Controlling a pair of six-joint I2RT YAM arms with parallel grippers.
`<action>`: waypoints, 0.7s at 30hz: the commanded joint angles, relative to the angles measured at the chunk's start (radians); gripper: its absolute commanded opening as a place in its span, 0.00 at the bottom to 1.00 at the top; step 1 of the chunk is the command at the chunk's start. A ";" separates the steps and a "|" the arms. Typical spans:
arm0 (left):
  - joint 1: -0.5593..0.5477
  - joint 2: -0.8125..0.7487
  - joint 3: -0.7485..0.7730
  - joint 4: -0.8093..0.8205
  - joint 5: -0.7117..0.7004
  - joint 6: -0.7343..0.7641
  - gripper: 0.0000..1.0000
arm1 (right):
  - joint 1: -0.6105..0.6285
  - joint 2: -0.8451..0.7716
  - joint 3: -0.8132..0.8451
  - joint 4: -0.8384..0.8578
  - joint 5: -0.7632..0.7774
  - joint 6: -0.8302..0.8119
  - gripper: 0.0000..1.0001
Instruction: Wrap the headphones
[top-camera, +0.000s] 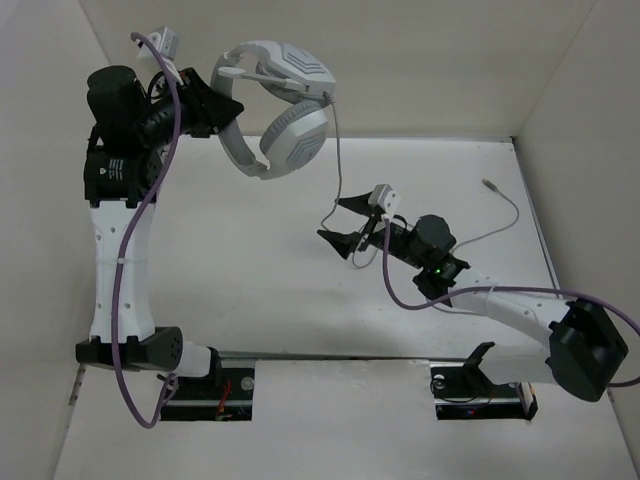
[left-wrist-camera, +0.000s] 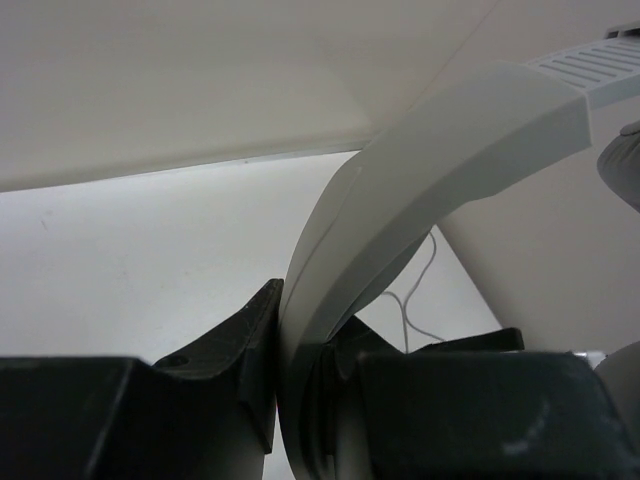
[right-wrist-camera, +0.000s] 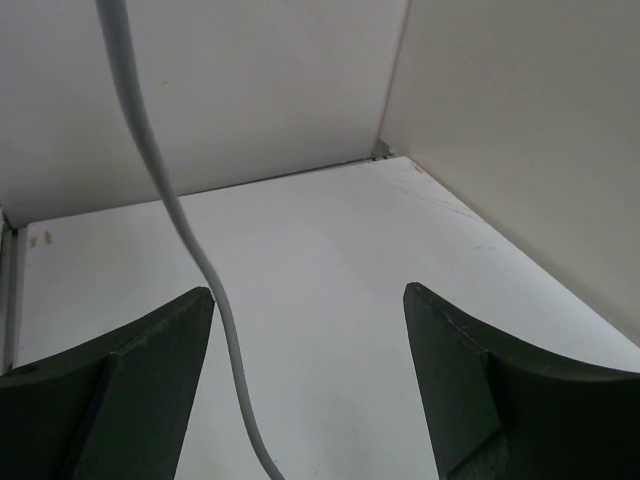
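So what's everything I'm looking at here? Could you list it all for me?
headphones: one, light grey, lifted at far left, gripped by the headband
cable: one, thin grey, hanging from the headphones, trailing off to the right
plug: one, small grey, cable's end, far right
table: one, white, under everything
walls: three, white, around the table
purple cables: two, one along each arm
left arm, right arm: white and black, bolted at the near edge
left fingers: two, black, shut on the headband
right fingers: two, black, open around the cable
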 joint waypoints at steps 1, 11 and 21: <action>0.018 0.000 0.071 0.090 0.074 -0.111 0.00 | 0.019 0.013 -0.018 0.100 -0.052 0.029 0.81; 0.039 -0.019 0.079 0.133 0.104 -0.174 0.00 | 0.095 0.076 0.011 0.080 -0.165 0.013 0.67; 0.082 -0.031 0.028 0.203 0.071 -0.219 0.00 | 0.071 0.074 0.075 -0.214 -0.280 -0.023 0.00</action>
